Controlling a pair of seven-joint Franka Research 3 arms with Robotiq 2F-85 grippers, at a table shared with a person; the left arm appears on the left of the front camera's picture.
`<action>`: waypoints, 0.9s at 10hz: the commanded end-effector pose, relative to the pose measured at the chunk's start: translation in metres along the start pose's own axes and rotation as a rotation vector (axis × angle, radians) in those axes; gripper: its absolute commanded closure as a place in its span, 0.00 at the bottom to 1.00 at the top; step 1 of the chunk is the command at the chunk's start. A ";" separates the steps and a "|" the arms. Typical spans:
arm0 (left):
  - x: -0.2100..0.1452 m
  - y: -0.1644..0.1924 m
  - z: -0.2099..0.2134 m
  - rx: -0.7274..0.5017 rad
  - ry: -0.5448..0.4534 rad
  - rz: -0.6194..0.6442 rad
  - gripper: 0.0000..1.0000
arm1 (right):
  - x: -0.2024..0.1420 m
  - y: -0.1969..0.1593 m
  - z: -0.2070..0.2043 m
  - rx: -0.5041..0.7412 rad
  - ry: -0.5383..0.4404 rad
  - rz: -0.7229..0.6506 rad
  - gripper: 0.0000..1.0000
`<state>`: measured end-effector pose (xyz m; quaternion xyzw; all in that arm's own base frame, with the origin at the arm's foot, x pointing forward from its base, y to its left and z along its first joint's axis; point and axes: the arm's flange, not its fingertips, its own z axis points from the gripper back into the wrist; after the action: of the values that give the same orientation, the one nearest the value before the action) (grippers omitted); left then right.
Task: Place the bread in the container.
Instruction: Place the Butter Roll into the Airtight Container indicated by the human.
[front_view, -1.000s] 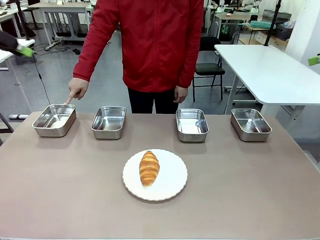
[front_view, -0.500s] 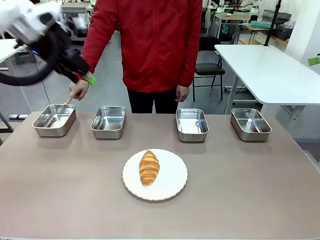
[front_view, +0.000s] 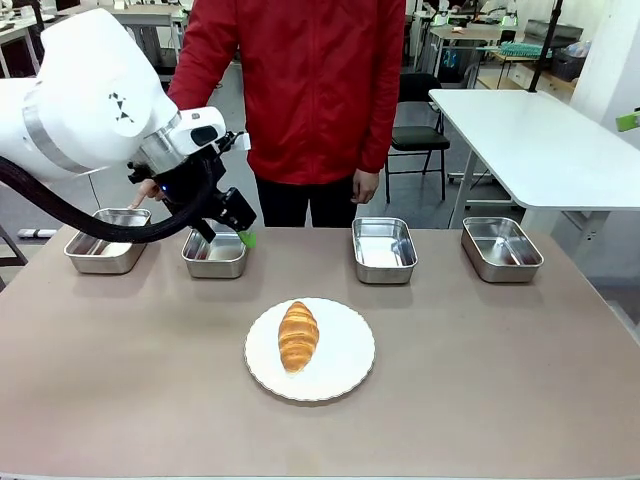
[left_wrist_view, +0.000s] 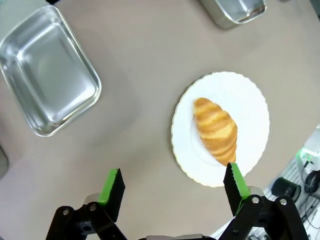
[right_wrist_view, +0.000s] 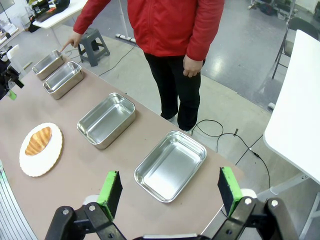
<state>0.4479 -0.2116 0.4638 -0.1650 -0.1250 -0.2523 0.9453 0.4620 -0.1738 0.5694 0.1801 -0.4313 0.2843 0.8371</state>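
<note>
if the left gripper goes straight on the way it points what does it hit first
Probably bare table, right beside the plate; the left gripper is open, and the bread sits off toward one finger. Depth is unclear.

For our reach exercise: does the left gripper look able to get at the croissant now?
Probably yes: the left gripper is open above the table, and the croissant lies uncovered on its plate.

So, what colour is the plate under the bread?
The plate is white, scalloped rim; left wrist view shows it best.
</note>
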 end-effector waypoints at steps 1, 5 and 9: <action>0.000 0.001 0.022 -0.018 -0.018 -0.033 0.00 | 0.001 0.000 0.001 0.003 -0.006 0.002 0.00; 0.005 -0.043 -0.019 0.129 0.006 0.116 0.00 | 0.001 0.000 0.001 0.003 -0.006 0.002 0.00; 0.011 -0.103 -0.078 0.193 0.053 0.172 0.00 | 0.001 0.000 0.001 0.003 -0.006 0.002 0.00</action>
<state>0.4101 -0.3188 0.4226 -0.0915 -0.1186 -0.1695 0.9741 0.4618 -0.1743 0.5693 0.1800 -0.4312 0.2839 0.8373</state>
